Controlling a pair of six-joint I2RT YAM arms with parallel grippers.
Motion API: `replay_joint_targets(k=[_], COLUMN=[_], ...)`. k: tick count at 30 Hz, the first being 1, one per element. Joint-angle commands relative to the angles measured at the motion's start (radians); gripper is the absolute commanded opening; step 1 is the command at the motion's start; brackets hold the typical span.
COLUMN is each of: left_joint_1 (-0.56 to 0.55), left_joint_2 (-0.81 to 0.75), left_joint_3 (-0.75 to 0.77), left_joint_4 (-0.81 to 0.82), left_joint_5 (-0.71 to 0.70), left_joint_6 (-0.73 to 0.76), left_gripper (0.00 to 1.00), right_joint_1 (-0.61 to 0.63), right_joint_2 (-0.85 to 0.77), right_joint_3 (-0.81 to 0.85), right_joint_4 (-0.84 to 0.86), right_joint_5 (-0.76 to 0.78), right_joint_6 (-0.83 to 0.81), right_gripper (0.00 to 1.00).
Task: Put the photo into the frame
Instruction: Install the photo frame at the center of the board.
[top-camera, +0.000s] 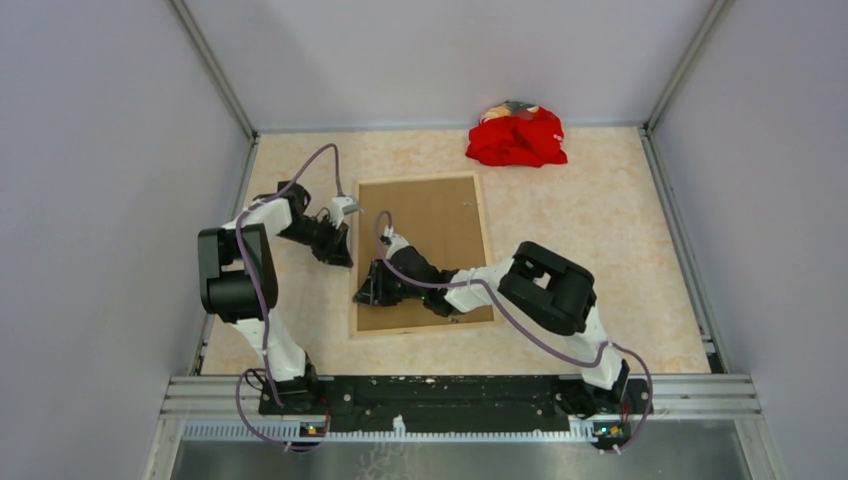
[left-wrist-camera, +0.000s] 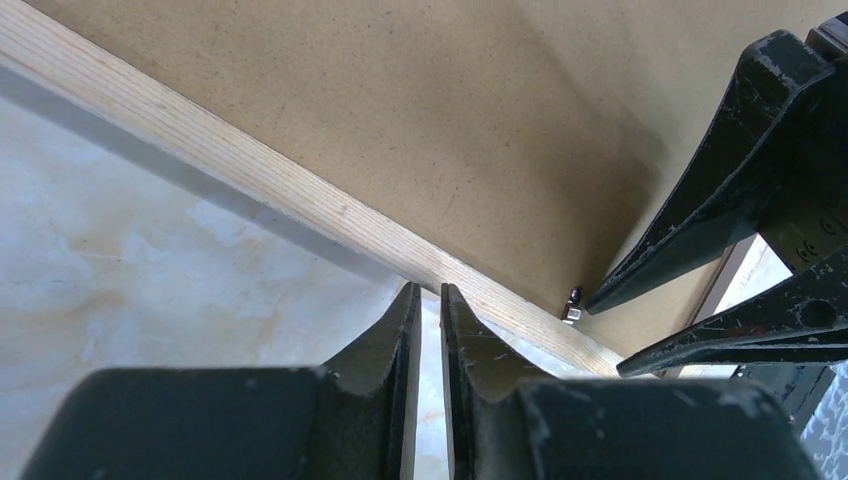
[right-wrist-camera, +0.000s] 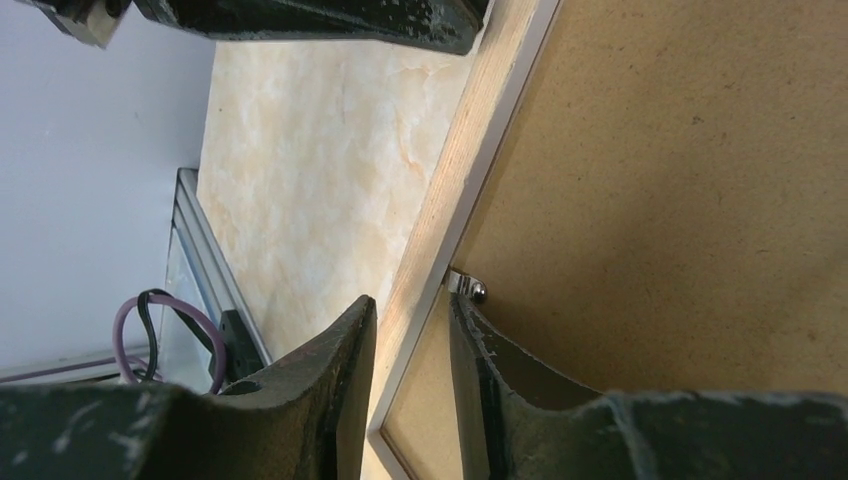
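The frame (top-camera: 420, 327) lies back up on the table, its light wood rail (left-wrist-camera: 250, 170) around a brown backing board (top-camera: 440, 230). The photo is out of view. My left gripper (top-camera: 345, 240) sits at the frame's left rail from outside. Its jaws (left-wrist-camera: 428, 290) stand a narrow slit apart with only table showing between them, the tips at the rail's edge. My right gripper (top-camera: 367, 288) is lower on the same rail. It (right-wrist-camera: 410, 305) straddles the rail (right-wrist-camera: 480, 130), one finger outside, the other on the board by a small metal tab (right-wrist-camera: 468, 287).
A red cloth bundle (top-camera: 517, 137) lies at the back right of the table. Grey walls close in the table on three sides, and a metal rail (top-camera: 450, 385) runs along the near edge. The two grippers are close together.
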Motion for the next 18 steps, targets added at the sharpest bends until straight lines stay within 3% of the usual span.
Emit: replay_joint_targets(k=[1,9,18], left_joint_1=[0.007,0.008,0.008], left_joint_2=[0.002,0.037,0.212], left_joint_3=[0.069,0.166,0.319], left_joint_4=[-0.030,-0.025,0.082], left_joint_5=[0.043,0.062,0.054], left_joint_6=[0.000,-0.057,-0.269], left_gripper=[0.18,0.23,0.25], right_joint_1=[-0.022,-0.134,-0.306], right_joint_2=[-0.093,-0.169,0.023], right_joint_3=[-0.028,-0.032,0.253], right_joint_4=[-0.015,-0.031,-0.153], right_joint_5=[0.016,-0.028,-0.119], right_joint_6=[-0.026,-0.063,-0.174], right_gripper=[0.34,0.41,0.50])
